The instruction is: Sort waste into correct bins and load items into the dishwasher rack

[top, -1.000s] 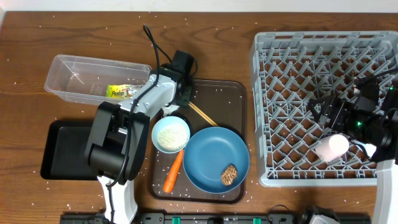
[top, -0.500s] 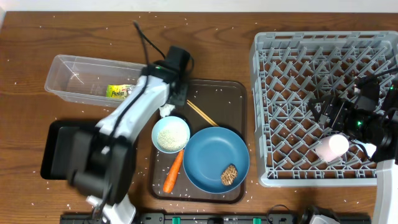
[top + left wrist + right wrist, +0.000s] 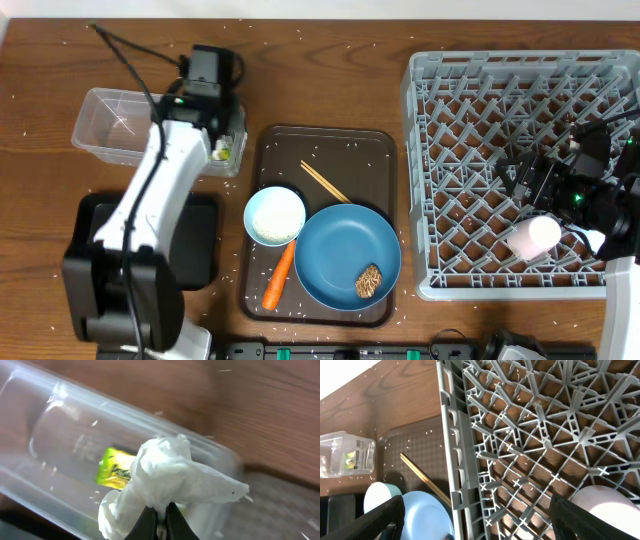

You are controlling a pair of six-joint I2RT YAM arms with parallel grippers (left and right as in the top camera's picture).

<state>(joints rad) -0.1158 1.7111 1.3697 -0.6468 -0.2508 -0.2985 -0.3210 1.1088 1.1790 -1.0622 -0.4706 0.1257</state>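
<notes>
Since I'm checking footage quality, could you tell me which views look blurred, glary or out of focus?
Left wrist: the crumpled white tissue is fairly sharp, the clear plastic tub behind it soft with glare. Right wrist: the dishwasher rack is crisp, the top-left corner blown out white. Overhead: evenly lit and sharp, except for the blurred left arm.

A big brown wooden table [image 3: 330, 80] fills the view from above. The lines in the wood run from side to side. Tiny white specks [image 3: 427, 435] lie scattered all over it, on the left, in the middle and along the far side. In the middle of the table sits a dark brown tray [image 3: 285, 150]. It is a rectangle with round corners and a low raised edge. Its floor looks a little bumpy, not smooth. A few of the white specks lie on the tray too. Past the far edge of the table runs a thin pale strip [image 3: 300, 8]. What it is cannot be told.
</notes>
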